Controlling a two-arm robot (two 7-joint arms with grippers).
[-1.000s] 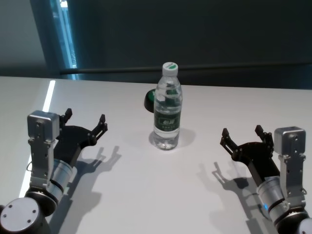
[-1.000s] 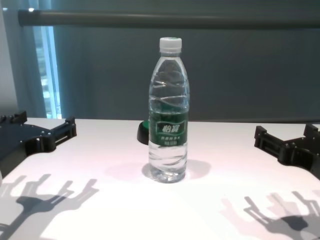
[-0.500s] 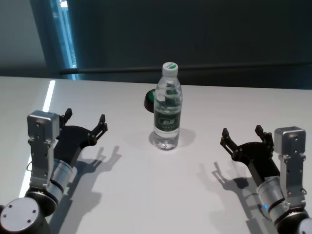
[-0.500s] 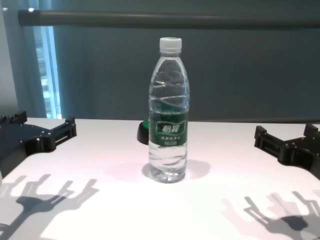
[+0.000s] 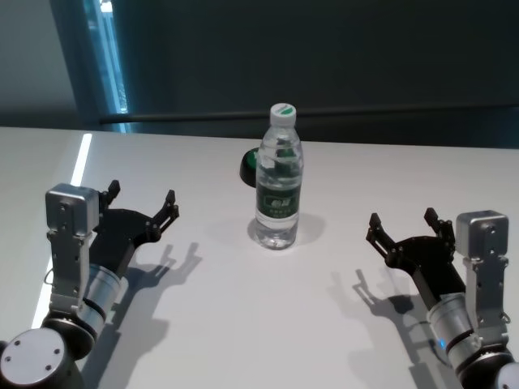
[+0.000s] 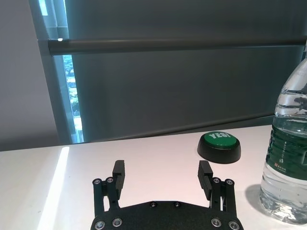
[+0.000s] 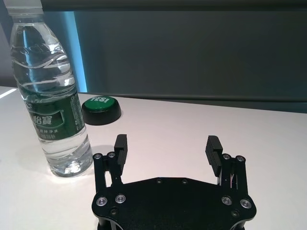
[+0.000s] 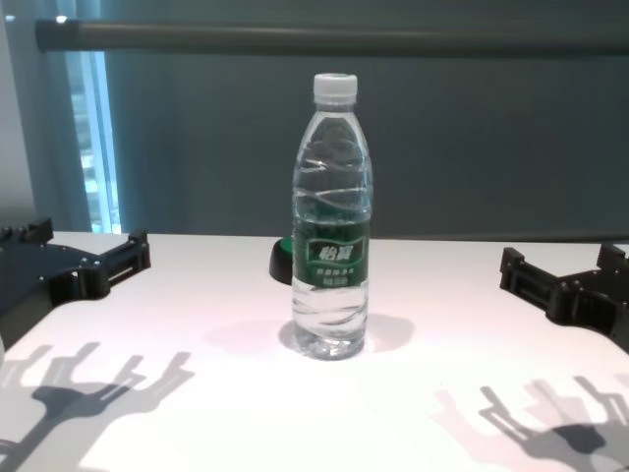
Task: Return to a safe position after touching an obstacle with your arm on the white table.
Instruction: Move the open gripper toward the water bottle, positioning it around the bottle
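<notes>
The clear water bottle [image 5: 279, 178] with white cap and dark green label stands upright in the middle of the white table [image 5: 259, 324]. It also shows in the chest view [image 8: 331, 226], the left wrist view [image 6: 288, 148] and the right wrist view [image 7: 50, 96]. My left gripper [image 5: 142, 198] is open and empty, low over the table well to the left of the bottle. My right gripper [image 5: 401, 223] is open and empty, well to the right of it. Neither touches the bottle.
A low black round button with a green top [image 5: 248, 166] sits just behind the bottle, also in the left wrist view [image 6: 219, 145] and the right wrist view [image 7: 100, 109]. A dark wall and rail [image 8: 324, 37] run behind the table's far edge.
</notes>
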